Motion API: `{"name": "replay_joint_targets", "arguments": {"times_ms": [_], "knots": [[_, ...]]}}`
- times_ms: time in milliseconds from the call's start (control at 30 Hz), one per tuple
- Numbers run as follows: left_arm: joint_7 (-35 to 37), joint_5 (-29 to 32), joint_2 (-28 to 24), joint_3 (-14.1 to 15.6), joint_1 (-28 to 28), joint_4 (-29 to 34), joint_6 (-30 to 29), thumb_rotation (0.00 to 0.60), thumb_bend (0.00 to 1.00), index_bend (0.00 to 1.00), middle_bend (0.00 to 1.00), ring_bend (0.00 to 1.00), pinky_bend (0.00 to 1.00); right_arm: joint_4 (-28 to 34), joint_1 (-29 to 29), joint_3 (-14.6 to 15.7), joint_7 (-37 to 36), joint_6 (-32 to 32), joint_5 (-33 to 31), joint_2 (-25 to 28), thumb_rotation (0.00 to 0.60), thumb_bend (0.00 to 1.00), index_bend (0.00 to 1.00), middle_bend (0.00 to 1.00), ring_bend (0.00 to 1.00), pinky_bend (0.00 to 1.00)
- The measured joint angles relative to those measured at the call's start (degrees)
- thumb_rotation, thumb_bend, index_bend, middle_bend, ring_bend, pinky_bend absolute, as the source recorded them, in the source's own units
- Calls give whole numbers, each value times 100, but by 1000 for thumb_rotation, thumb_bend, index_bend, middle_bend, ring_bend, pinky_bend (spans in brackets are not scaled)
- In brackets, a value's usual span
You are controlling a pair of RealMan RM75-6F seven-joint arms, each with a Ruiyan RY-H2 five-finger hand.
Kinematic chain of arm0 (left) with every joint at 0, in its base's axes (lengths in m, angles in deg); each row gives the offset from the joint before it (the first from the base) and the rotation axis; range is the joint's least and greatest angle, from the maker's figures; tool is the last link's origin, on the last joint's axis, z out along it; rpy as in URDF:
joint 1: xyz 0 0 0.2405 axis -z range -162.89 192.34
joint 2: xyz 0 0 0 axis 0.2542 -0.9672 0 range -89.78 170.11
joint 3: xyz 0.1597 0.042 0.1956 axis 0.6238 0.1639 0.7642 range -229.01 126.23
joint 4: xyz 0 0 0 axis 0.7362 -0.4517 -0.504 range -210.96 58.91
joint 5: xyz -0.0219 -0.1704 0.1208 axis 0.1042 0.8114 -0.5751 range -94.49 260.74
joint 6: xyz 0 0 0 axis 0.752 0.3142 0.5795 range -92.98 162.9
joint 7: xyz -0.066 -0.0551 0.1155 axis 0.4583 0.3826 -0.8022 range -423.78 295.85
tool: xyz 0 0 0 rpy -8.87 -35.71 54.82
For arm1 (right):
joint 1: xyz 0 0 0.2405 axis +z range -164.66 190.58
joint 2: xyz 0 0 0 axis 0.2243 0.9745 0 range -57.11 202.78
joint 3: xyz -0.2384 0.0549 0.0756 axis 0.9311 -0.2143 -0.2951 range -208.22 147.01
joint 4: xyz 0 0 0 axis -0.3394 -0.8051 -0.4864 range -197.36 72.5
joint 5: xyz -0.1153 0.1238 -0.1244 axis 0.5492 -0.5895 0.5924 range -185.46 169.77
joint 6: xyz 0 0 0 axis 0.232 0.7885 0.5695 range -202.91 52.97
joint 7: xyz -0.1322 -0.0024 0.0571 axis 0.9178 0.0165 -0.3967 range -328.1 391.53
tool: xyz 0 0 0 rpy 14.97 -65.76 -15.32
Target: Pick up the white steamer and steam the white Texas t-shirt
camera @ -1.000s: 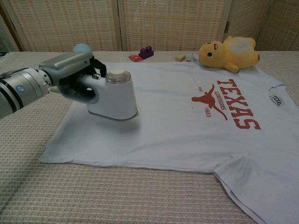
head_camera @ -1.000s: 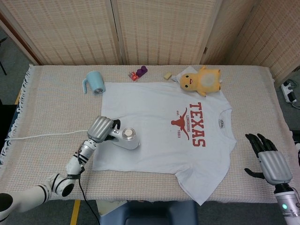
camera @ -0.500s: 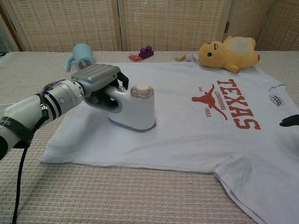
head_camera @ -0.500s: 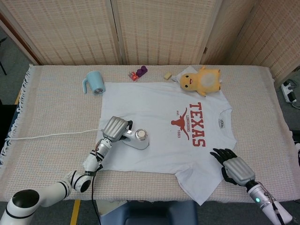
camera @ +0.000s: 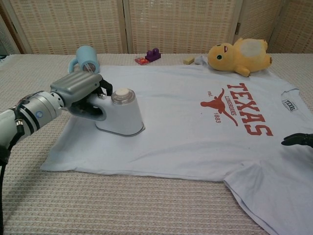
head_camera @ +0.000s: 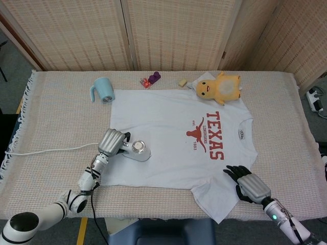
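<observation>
Plush toy (head_camera: 219,87), mug (head_camera: 101,90) along far edge

Steamer (camera: 121,115) glossy white plastic; t-shirt (head_camera: 173,138) soft matt cloth; tablecloth (head_camera: 56,122) coarse woven.

Blue mug (head_camera: 102,90) on its side at the far left of the surface (head_camera: 51,122). Purple and red blocks (head_camera: 151,79), then a small yellow piece (head_camera: 182,82), then a yellow plush toy (head_camera: 220,88), all well beyond the fingers.
</observation>
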Motion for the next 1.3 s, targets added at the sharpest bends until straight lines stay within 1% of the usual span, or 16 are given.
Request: {"name": "replay_joint_targets", "arguments": {"times_ms": [200, 367, 467, 533, 667, 800, 1033, 1167, 1300], "knots": [[135, -65, -442, 130, -319, 246, -254, 600, 449, 909, 957, 771, 711, 26, 9, 89, 39, -28, -23, -12, 530, 857, 0, 0, 0, 0], [200, -70, -865, 103, -482, 797, -518, 600, 449, 909, 958, 773, 711, 38, 9, 158, 57, -19, -18, -33, 530, 858, 0, 0, 0, 0], [211, -16, -1009, -56, -488, 1161, -623, 600, 449, 909, 958, 774, 710, 28, 14, 188, 50, -12, -13, -42, 528, 857, 0, 0, 0, 0], [194, 63, -1033, -233, -418, 1365, -615, 600, 449, 910, 958, 775, 710, 18, 18, 208, 44, -15, -14, -44, 529, 857, 0, 0, 0, 0], [41, 209, -907, -466, -116, 1492, -380, 600, 449, 910, 958, 775, 711, 13, 21, 243, 40, -10, -15, -51, 530, 858, 0, 0, 0, 0], [-174, 387, -564, -627, 218, 1339, 8, 600, 448, 910, 958, 775, 711, 24, 18, 261, 49, 1, -34, -56, 529, 857, 0, 0, 0, 0], [-470, 723, 127, -823, 689, 524, 553, 600, 448, 911, 959, 775, 712, 29, 21, 273, 83, -11, -109, -66, 532, 857, 0, 0, 0, 0], [-503, 839, 399, -853, 800, 69, 706, 600, 449, 915, 962, 777, 715, 36, 29, 268, 97, -11, -145, -61, 529, 857, 0, 0, 0, 0], [-366, 843, 478, -779, 732, -158, 685, 600, 449, 915, 962, 777, 715, 44, 41, 261, 107, -3, -162, -60, 531, 857, 0, 0, 0, 0]]}}
